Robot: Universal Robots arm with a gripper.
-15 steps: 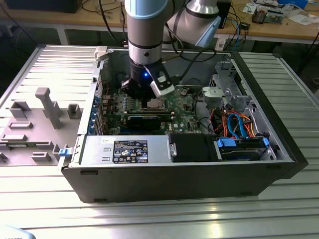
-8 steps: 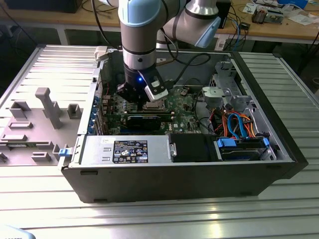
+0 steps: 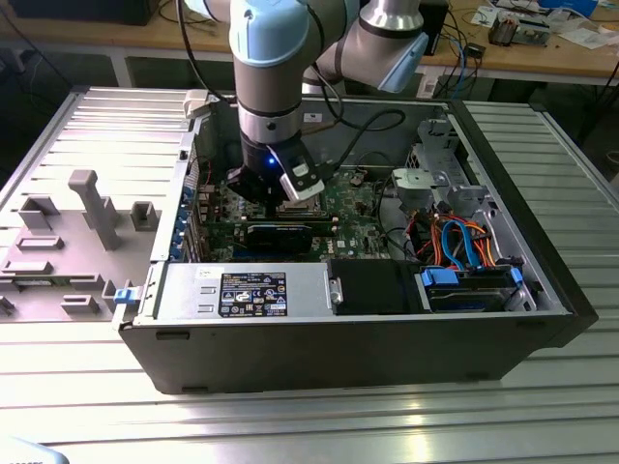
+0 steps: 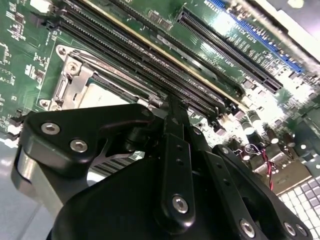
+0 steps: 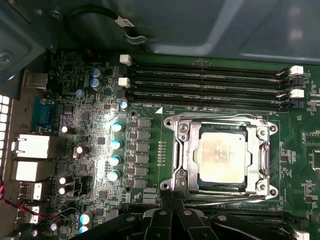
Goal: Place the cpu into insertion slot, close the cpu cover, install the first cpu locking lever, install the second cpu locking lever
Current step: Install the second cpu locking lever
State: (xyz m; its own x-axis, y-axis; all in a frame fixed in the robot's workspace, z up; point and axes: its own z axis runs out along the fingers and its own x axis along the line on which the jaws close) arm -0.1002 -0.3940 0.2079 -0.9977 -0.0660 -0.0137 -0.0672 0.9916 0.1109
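In the first wrist view the cpu (image 5: 221,152) lies flat in the insertion slot (image 5: 220,186), silvery top up. The silver cpu cover (image 5: 182,150) is down around it as a frame. One thin locking lever (image 5: 225,200) runs along the socket side nearest my gripper (image 5: 173,201). Another lever (image 5: 220,118) lies along the side by the memory slots. My fingers are together at a corner of the socket, by the end of the near lever. The second wrist view has the fingertips (image 4: 172,107) pressed together beside the socket surround (image 4: 75,75). In the exterior view my gripper (image 3: 259,193) is low inside the open computer case.
Long black memory slots (image 5: 205,85) run beside the socket. Capacitors (image 5: 115,145) and rear ports (image 5: 30,150) stand on its other side. Case walls (image 3: 542,242), a silver-grey power supply (image 3: 280,290), drive bays with blue and orange cables (image 3: 464,246) and a graphics card (image 3: 280,232) hem in the arm.
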